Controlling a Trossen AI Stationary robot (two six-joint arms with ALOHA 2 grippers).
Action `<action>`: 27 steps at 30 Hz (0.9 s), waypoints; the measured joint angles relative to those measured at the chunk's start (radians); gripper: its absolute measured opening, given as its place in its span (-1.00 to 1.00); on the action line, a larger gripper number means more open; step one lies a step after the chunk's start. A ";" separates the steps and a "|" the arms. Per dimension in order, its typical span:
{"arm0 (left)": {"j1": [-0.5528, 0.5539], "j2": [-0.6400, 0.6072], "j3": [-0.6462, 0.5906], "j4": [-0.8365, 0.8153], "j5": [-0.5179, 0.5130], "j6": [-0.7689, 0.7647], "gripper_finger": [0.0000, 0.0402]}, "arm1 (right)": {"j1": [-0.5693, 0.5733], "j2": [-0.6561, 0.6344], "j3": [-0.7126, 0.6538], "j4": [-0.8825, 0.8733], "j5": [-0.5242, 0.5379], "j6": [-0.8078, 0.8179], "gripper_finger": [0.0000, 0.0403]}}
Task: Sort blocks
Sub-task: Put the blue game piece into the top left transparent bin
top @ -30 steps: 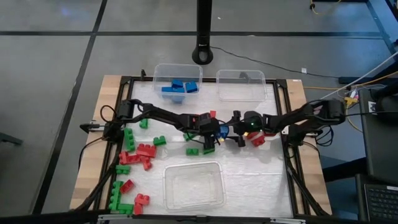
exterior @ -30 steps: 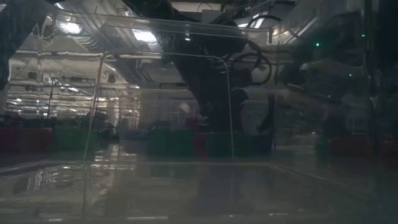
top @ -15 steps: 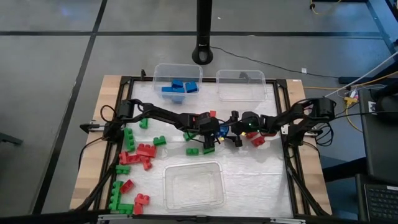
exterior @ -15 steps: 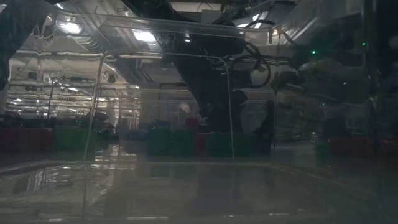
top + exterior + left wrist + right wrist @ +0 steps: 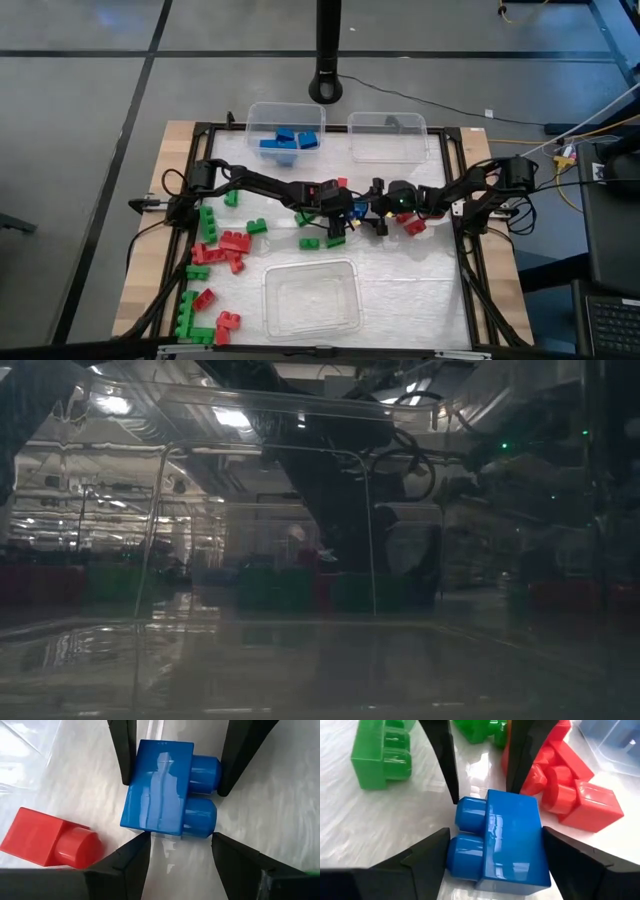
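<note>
Left wrist view puts a blue block at the middle of the white surface, lying on its side with its two studs showing. The left gripper has its jaws standing apart on either side of the block, and the far pair of dark fingers belongs to the right gripper, which straddles the same block from the opposite side. Neither pair visibly presses on it, so a grip cannot be told. No writing or brand shows on the block's glossy face. A red block lies just beside it.

From the right wrist, red blocks are heaped near the blue one, and green blocks lie farther off.

From above, both grippers meet near the middle of the surface. More red and green blocks are scattered on the left side. A clear bin at the far edge holds blue blocks, a second bin stands beside it, and a third sits at the near edge.
</note>
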 joint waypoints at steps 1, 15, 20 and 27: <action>0.000 0.000 0.000 0.001 0.000 0.003 -0.02 | 0.000 0.000 0.000 0.000 0.008 0.009 0.51; 0.009 0.000 0.002 0.020 0.024 0.011 -0.02 | -0.001 0.002 -0.001 0.005 0.082 0.016 0.97; 0.008 0.000 0.002 0.020 0.026 0.014 -0.02 | -0.001 0.002 -0.001 -0.002 0.101 -0.047 0.91; 0.008 -0.002 0.002 0.024 0.026 0.018 -0.02 | -0.001 0.002 -0.001 -0.001 0.097 -0.049 0.88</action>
